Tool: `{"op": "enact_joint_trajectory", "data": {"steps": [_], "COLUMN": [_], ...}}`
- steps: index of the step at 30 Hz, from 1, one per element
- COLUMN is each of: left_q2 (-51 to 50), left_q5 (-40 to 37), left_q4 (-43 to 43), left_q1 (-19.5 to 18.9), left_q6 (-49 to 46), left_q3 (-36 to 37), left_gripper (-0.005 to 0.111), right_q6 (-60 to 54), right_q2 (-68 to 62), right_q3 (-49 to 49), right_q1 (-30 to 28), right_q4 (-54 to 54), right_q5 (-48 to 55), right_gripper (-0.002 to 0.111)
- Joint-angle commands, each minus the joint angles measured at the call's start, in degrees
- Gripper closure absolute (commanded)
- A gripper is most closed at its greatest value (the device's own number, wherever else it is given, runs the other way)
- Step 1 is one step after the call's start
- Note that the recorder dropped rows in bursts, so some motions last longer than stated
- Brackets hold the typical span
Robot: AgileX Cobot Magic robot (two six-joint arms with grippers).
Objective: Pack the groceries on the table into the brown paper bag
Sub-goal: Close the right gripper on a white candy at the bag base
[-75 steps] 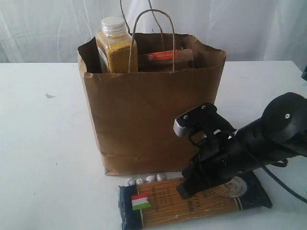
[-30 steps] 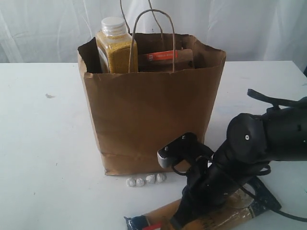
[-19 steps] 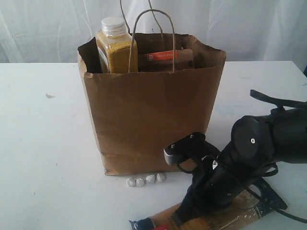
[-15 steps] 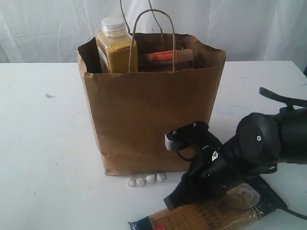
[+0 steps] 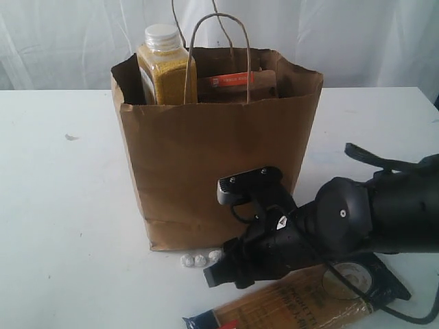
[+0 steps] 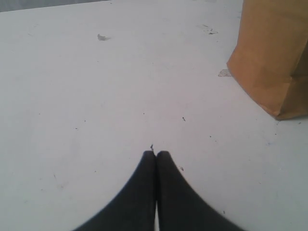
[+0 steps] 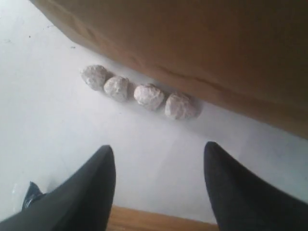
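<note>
Right end effector [image 7: 159, 151]: fingers spread, nothing between them. It hangs low over the bench [image 5: 62, 205], just in front of the foot of the brown paper bag [image 5: 212, 157].

Left end effector [image 6: 155, 155]: fingers pressed together, empty, over bare bench with the bag off to one side.

Spaghetti packet [image 5: 295, 301]: lies flat on the bench at the front, partly under the right arm and not gripped.

Yellow-grain bottle [image 5: 164, 72] and kraft pouch [image 5: 236, 82]: standing inside the bag.

Four pale lumps [image 7: 139, 91]: in a row against the bag's base.

Judged step: picking up one of the lumps.

Notes for a clean grasp:
- Come down over one lump and close across its middle, so it does not roll away.
- Keep the fingertips off the other lumps and the bag wall.
- Lift clear and enter the opening on the side beside the pouch, clear of the handles [image 5: 218, 41].
- Risk: the upright bag could be nudged.
</note>
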State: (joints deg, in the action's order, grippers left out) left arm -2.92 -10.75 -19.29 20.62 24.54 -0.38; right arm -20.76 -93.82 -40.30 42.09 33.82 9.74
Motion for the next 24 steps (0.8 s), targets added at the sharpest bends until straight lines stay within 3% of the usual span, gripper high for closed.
{"op": "enact_joint_trajectory", "data": {"steps": [1,24], "left_q2": [0.20,0.20], "left_q5": [-0.26,-0.26], "left_q4": [0.04,0.04], "left_q1": [-0.09,-0.09], "left_q6": [-0.15,-0.37], "left_q3": [0.38,0.38], "left_gripper": [0.107,0.107], "right_q6": [1.15,1.54], "right_q2": [-2.01,-7.57], "right_q3": [0.33,0.33], "right_q1": [0.31,0.31], "right_q4": [1.22,1.22], "right_q5": [-5.62,-10.50], "right_gripper": [0.056,0.063]}}
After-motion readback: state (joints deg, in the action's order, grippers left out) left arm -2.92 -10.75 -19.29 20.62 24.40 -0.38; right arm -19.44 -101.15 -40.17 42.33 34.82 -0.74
